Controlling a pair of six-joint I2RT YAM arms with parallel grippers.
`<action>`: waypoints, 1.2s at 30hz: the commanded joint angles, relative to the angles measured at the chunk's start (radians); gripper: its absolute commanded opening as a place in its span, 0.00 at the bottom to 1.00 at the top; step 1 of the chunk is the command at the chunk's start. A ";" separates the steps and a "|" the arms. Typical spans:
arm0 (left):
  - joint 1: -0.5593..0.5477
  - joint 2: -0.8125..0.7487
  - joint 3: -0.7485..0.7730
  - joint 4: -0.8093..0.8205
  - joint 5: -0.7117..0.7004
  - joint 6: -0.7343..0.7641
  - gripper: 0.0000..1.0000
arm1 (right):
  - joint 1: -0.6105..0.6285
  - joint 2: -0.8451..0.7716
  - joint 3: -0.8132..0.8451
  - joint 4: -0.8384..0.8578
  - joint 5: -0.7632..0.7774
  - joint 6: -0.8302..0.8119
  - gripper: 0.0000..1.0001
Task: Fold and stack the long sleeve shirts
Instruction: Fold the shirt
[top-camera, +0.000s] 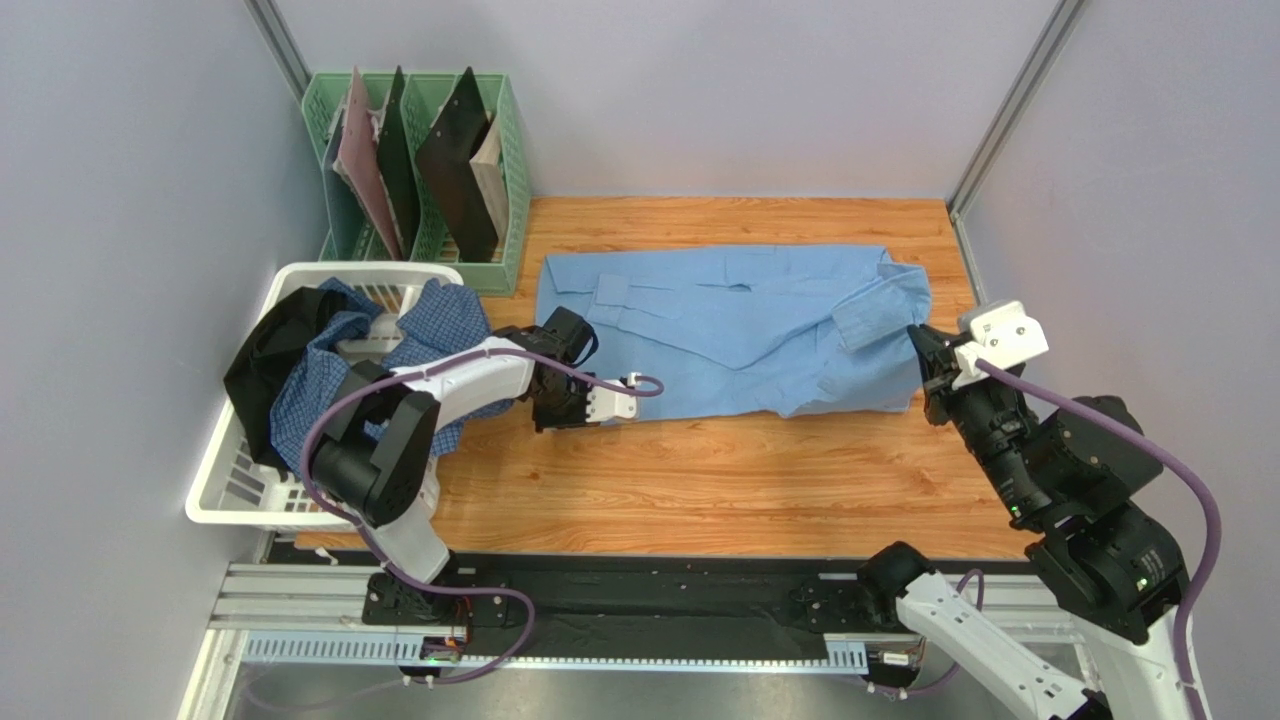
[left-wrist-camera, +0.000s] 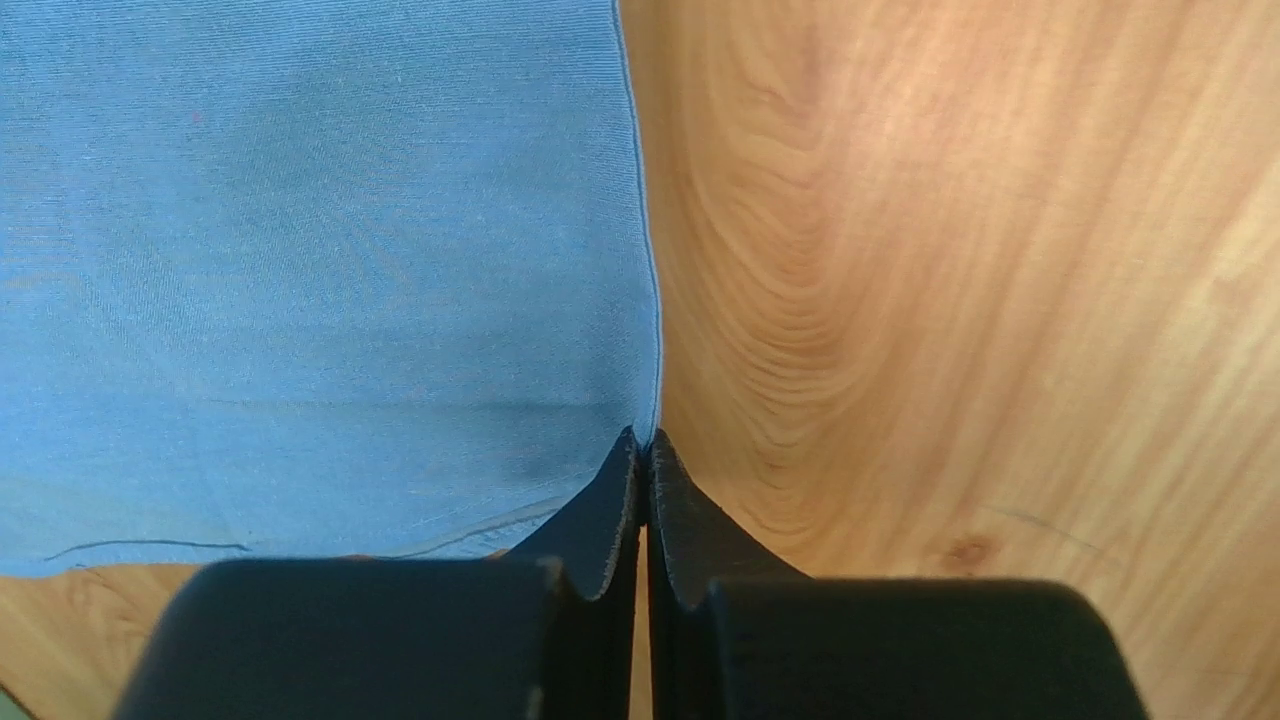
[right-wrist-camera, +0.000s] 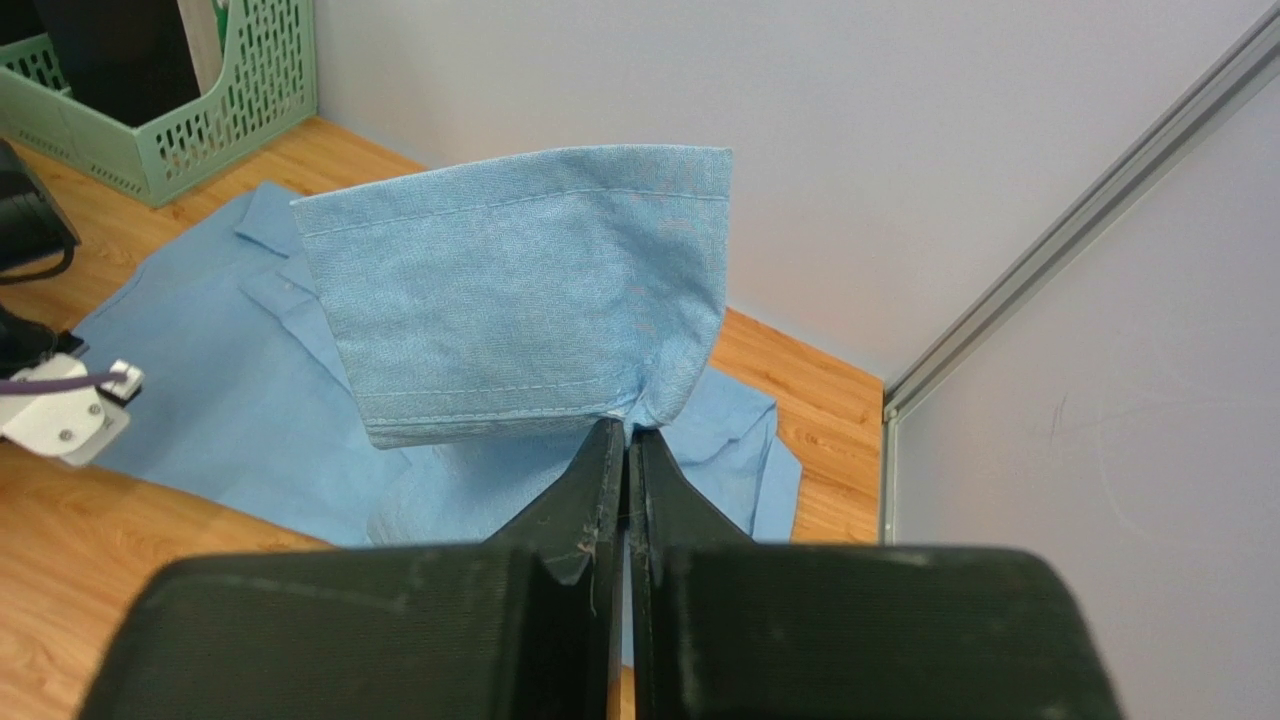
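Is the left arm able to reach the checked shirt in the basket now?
Probably not yet: the left tool is shut on the light blue shirt's edge. The checked shirt lies close beside that arm.

The top camera looks down over the table (top-camera: 721, 480); both wrist cameras sit close on the light blue shirt (top-camera: 736, 323).

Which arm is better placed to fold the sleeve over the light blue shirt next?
Right, probably. The right gripper is shut on the cuff, lifted above the light blue shirt, ready to carry across. The left gripper is shut low at the shirt's edge on the table.
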 joint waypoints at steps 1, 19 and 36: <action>-0.004 -0.085 -0.025 -0.092 0.071 0.062 0.00 | -0.016 -0.038 0.063 -0.141 -0.110 0.032 0.00; 0.129 -0.064 0.257 -0.286 0.174 -0.006 0.00 | -0.072 0.250 0.195 0.125 -0.191 -0.251 0.00; 0.212 0.177 0.515 -0.281 0.140 -0.056 0.00 | -0.354 0.759 0.392 0.527 -0.643 -0.326 0.00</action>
